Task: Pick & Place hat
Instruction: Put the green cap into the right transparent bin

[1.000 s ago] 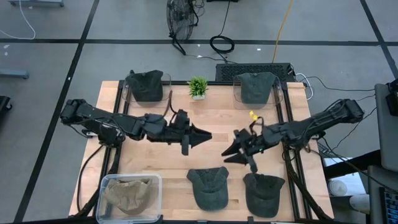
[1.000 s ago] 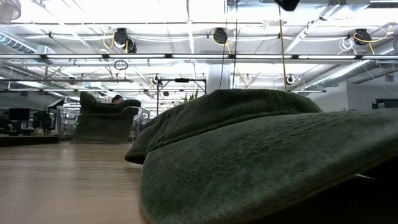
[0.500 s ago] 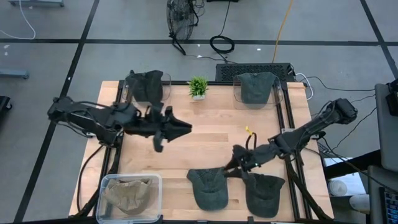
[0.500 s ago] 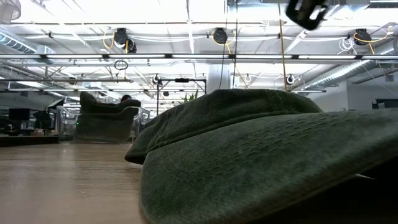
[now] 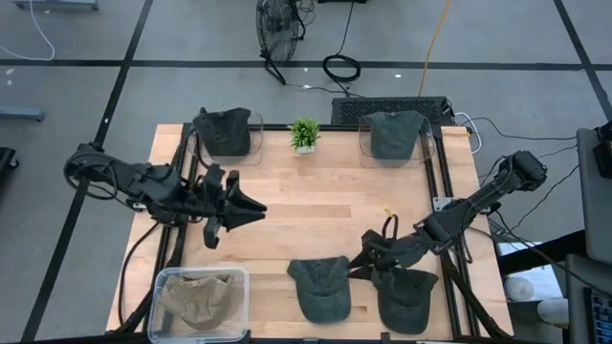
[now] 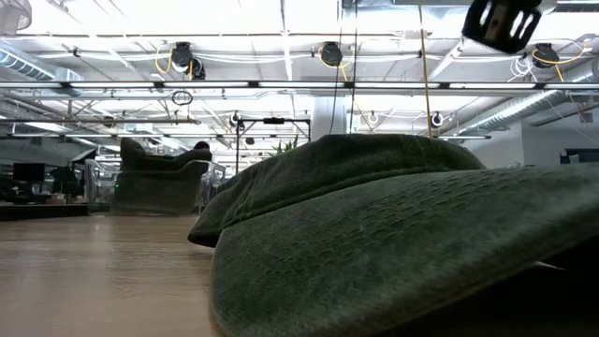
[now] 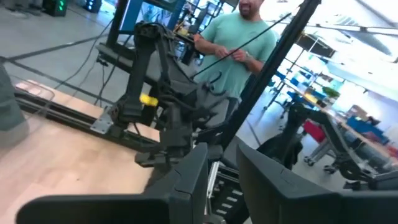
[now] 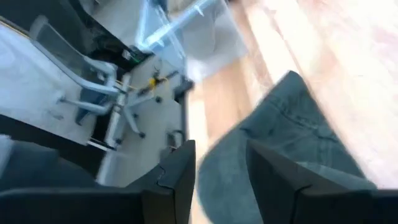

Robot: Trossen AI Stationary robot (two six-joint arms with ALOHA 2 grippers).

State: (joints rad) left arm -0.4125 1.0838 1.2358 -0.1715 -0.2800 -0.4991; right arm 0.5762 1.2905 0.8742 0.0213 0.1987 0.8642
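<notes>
Two dark green hats lie flat at the table's near edge, one (image 5: 320, 287) left of the other (image 5: 406, 298); the nearer one fills the low view (image 6: 393, 243). My right gripper (image 5: 354, 265) hovers open between their far sides, and its wrist view (image 8: 221, 180) looks down on a hat's crown (image 8: 280, 143). The dark shape at the low view's top (image 6: 505, 23) sits well above the hat. My left gripper (image 5: 256, 206) is open over the table's left part, clear of everything (image 7: 227, 180).
Two more dark hats sit in clear holders at the far edge (image 5: 225, 132) (image 5: 392, 134), with a small green plant (image 5: 305, 134) between them. A clear bin holding a tan hat (image 5: 199, 298) stands at the near left corner. A person in a teal shirt (image 7: 242, 50) stands beyond the table.
My left arm has drawn back from the table's middle toward its left edge. My right gripper has travelled from the middle toward the near edge and sunk toward the two hats there. The hats have not moved.
</notes>
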